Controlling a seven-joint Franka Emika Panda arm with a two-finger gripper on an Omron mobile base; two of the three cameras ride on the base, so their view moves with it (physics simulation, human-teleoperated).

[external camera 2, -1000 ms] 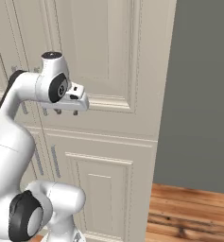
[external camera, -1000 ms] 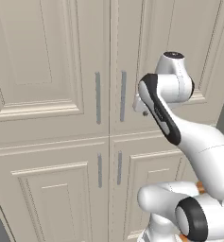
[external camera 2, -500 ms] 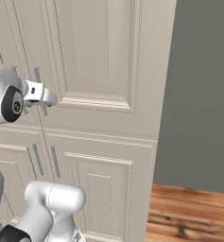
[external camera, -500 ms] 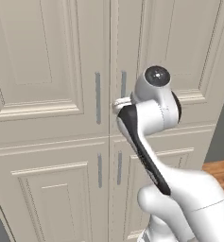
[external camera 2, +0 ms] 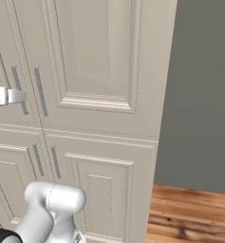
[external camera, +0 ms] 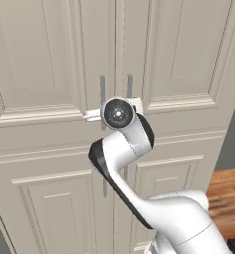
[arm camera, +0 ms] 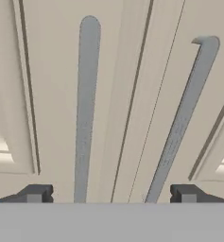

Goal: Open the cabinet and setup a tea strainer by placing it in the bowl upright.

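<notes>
The pincer (arm camera: pixel 111 194) has its dark tips spread wide apart, gripping nothing, just before the two vertical grey bar handles (arm camera: pixel 86 108) of the tall cream raised-panel cabinet (external camera: pixel 49 69), whose doors are closed.

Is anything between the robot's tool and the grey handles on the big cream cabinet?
Nothing visible. The open tool faces the tall cream cabinet directly, its two dark fingertips spread wide, with both vertical grey bar handles between them. The doors are shut.
</notes>
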